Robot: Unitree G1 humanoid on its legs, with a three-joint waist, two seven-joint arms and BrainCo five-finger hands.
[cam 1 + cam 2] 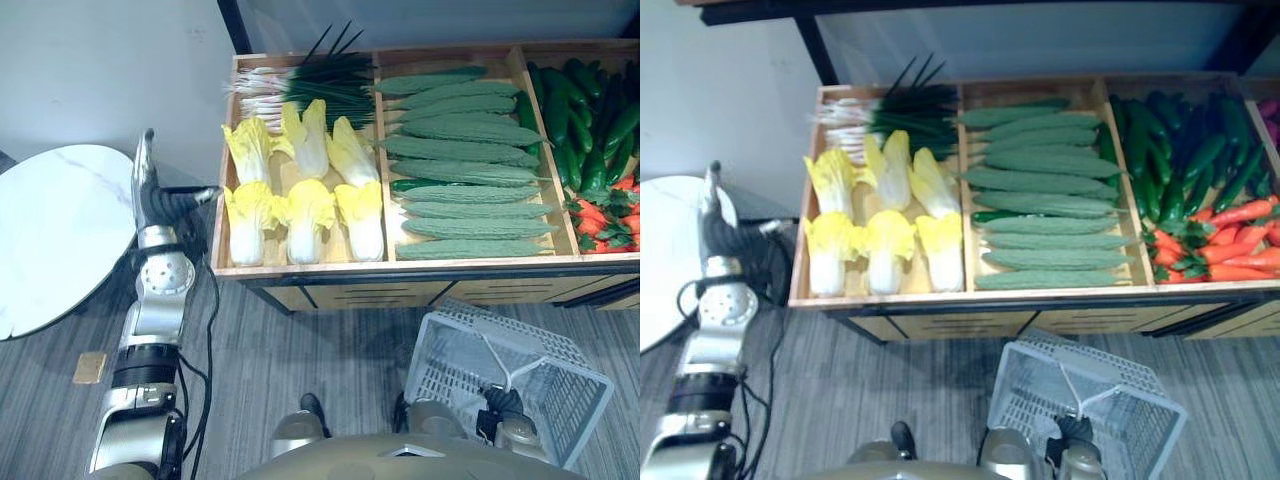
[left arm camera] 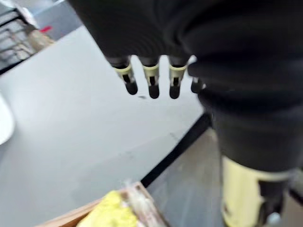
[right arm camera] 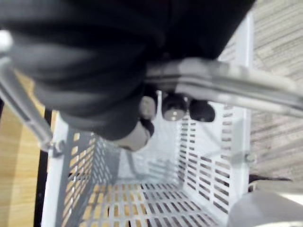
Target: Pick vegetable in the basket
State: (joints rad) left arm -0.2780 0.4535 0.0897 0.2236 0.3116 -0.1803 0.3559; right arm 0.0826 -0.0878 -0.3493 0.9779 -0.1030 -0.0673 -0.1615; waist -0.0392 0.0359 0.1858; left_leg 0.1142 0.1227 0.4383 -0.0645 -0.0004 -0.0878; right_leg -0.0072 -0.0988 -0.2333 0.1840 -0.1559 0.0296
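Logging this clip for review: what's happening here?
The robot stands at a wooden produce stand. Its right hand is curled round the handle of a white basket, which looks empty. Its left hand, fingers straight, is raised just off the stand's end near the cabbages, holding nothing. No vegetable picked yet.

Fig.: white slotted basket (image 1: 455, 350), empty, tilted, hangs by handle from R hand (image 3: 174, 107); yellow cabbages (image 1: 305, 190) lie nr. L hand (image 1: 147, 190).

Slotted plastic basket (image 1: 445, 355), pale wooden crate (image 1: 300, 268), glossy marbled tabletop (image 1: 60, 230), bumpy matt gourds (image 1: 470, 130).
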